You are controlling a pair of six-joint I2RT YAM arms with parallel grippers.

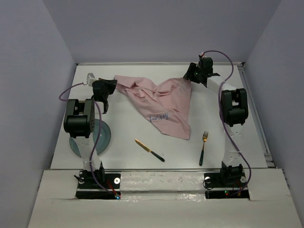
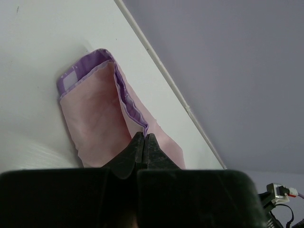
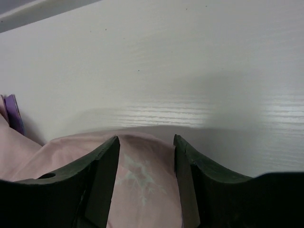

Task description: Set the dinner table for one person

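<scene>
- The large flat white rectangular dinner table point(image 1: 123, 128) with a metal-edged rim fills the middle of the top view. Its near edge runs along the arm bases at the bottom of the frame.
- The table lies level and points nowhere in particular. Its long axis appears to run left to right across the frame, though the camera's slant makes this a judgement.
- A pink cloth placemat with blue writing point(image 1: 159, 102) lies crumpled on the table's upper middle, bunched and folded, not spread flat.
- The left gripper point(image 1: 113, 85), at the upper left of the top view, has its jaws closed tight on a purple-hemmed edge of the placemat, as the left wrist view shows point(image 2: 144, 140).
- The right gripper point(image 1: 192, 76), at the upper right of the cloth, has its jaws apart with the pink fabric between them, unpinched in the right wrist view point(image 3: 146, 142).
- Step in hand, as I judge it: taking hold of two far corners of the placemat in order to spread it.
- Next move, as I judge it: the right jaws must close on the fabric. Then both arms draw apart evenly and lay the cloth flat.
- A round grey-green plate point(image 1: 102, 137) waits at the lower left, partly hidden by the left arm.
- A gold-bladed, dark-handled knife point(image 1: 149, 150) lies at lower centre.
- A gold, dark-handled fork point(image 1: 203, 148) lies to its right. Both are apart from the cloth.
</scene>
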